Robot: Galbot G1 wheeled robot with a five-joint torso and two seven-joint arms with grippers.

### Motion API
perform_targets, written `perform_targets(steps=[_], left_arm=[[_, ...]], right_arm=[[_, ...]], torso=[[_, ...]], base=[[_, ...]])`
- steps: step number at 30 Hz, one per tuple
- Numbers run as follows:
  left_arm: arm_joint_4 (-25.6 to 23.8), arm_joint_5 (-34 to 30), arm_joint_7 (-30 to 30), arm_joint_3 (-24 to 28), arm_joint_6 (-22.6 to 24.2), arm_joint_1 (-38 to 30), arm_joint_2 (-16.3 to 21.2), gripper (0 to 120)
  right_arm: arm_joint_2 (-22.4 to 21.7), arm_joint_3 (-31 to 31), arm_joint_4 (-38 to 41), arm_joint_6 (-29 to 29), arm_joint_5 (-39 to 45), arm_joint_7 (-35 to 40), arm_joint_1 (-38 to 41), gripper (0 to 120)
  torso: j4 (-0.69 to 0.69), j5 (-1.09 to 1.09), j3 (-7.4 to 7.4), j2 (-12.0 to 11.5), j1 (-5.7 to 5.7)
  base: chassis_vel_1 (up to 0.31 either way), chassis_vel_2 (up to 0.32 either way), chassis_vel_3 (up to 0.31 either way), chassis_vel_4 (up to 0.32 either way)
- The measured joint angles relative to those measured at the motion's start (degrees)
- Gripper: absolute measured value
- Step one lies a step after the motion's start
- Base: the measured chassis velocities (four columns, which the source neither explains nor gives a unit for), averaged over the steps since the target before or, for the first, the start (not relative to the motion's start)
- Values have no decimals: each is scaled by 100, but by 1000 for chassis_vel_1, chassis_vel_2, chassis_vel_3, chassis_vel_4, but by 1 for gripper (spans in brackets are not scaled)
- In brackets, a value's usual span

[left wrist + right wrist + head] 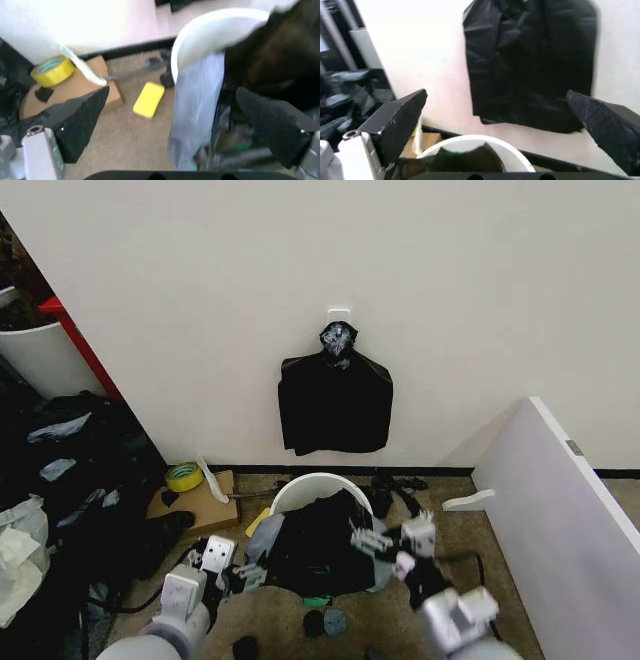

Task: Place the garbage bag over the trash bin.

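The trash bin [318,484] is a round white bucket standing on the floor by the wall. The black garbage bag [322,548] lies crumpled over its near side and mouth, with the far rim bare. My left gripper [243,572] is open, low at the bin's left side, next to a pale hanging fold of the bag [195,105]. Higher up at the bin's right edge is my right gripper [367,538], also open, clear of the bag's upper folds. In the right wrist view the bin's rim [482,143] sits below the wide-apart fingers [402,120].
A flat bunch of black bags [335,402] hangs on the wall behind the bin. A yellow tape roll [184,476], cardboard [205,502] and a yellow block [148,99] lie at the left. Dark clutter [80,470] and a red-framed white drum [40,352] fill the far left. A white panel [560,510] leans at the right.
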Motion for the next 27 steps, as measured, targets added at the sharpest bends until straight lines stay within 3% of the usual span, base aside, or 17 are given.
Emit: perform_targets(steps=[2,6,7,12,13,18,27], left_arm=[[5,2,71,-32,-72,-150,-179,100],[21,284,683,-298,-1133,-455,-744,100],[21,284,683,-298,-1133,-455,-744,100],[330,866,1143,-509,-2076,-496,-1399,100],[330,866,1143,-509,-2076,-496,-1399,100],[504,1255,1205,-694,-2348,-492,-1794,100],[638,1271,1118,-1028,-2426,-514,-1989,100]], right_arm=[[-68,44,-385,35,416,-510,472,100],[-224,9,-1310,329,998,-1778,1478,100],[-224,9,-1310,329,998,-1778,1478,100],[-282,-135,-2192,359,1184,-2956,2290,100],[-282,-135,-2192,359,1184,-2956,2290,100],[-226,-256,-3195,-143,976,-4434,3032,100],[214,-612,-4103,-1115,493,-4546,4004,100]], torso=[[0,0,0,0,0],[-1,0,0,0,0],[-1,0,0,0,0],[0,0,0,0,0],[0,0,0,0,0],[-1,-1,0,0,0],[0,-2,0,0,0]], base=[[0,0,0,0],[0,0,0,0],[0,0,0,0],[0,0,0,0],[0,0,0,0],[0,0,0,0],[0,0,0,0]])
